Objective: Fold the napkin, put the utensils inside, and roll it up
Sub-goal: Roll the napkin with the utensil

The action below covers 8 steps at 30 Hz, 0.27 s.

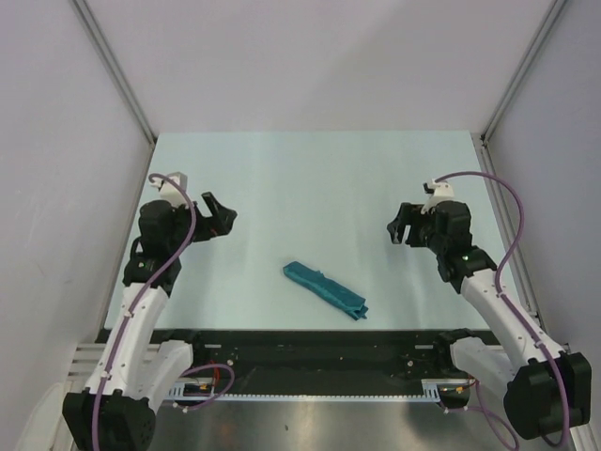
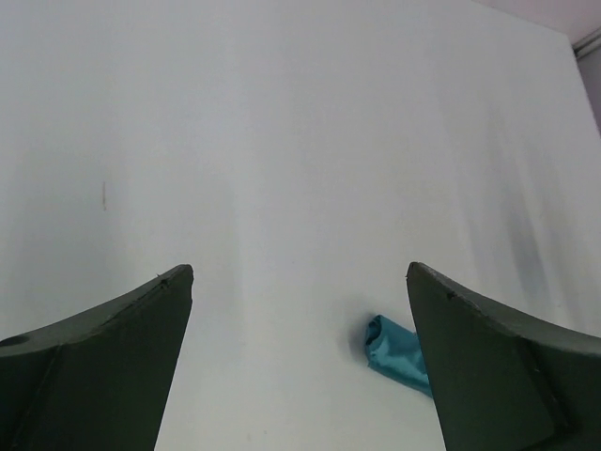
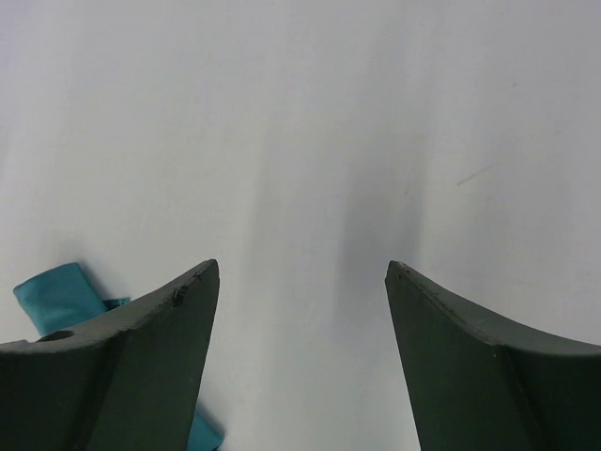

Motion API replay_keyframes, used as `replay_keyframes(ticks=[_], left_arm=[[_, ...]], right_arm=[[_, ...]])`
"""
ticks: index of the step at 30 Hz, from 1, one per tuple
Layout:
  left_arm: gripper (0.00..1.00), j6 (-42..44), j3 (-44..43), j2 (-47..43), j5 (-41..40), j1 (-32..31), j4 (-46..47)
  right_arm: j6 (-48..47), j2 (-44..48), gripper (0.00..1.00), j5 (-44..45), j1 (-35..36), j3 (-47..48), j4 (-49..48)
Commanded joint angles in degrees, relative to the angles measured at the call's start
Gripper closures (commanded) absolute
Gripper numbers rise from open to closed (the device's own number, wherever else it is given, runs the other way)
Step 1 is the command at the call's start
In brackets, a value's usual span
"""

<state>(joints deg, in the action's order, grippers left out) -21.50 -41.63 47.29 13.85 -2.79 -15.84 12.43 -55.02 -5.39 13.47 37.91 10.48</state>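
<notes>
The teal napkin point(image 1: 324, 288) lies rolled into a slim bundle near the table's front middle, slanting from upper left to lower right. One end of the napkin point(image 2: 394, 349) shows beside the right finger in the left wrist view, and the napkin point(image 3: 58, 297) peeks from behind the left finger in the right wrist view. The utensils are hidden. My left gripper point(image 1: 222, 214) hovers open to the roll's upper left, well apart from it. My right gripper point(image 1: 399, 228) is open too, off to the roll's upper right. Neither holds anything.
Pale table top point(image 1: 310, 178) stretches behind the roll to the back wall. Grey side walls close in left and right. A dark rail point(image 1: 310, 340) with the arm bases runs along the near edge.
</notes>
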Motion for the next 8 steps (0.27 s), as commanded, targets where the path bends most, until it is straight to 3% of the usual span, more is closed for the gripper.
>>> replay_keyframes(ticks=[1, 8], left_arm=[[0.01, 5.06, -1.88, -0.44, -3.21, 0.50, -4.29], [0.00, 5.41, -1.35, -1.85, -2.25, 0.50, -2.09]], right_arm=[[-0.21, 0.80, 0.23, 3.90, -0.20, -0.82, -3.97], [-0.65, 1.50, 0.23, 3.45, -0.20, -1.26, -4.24]])
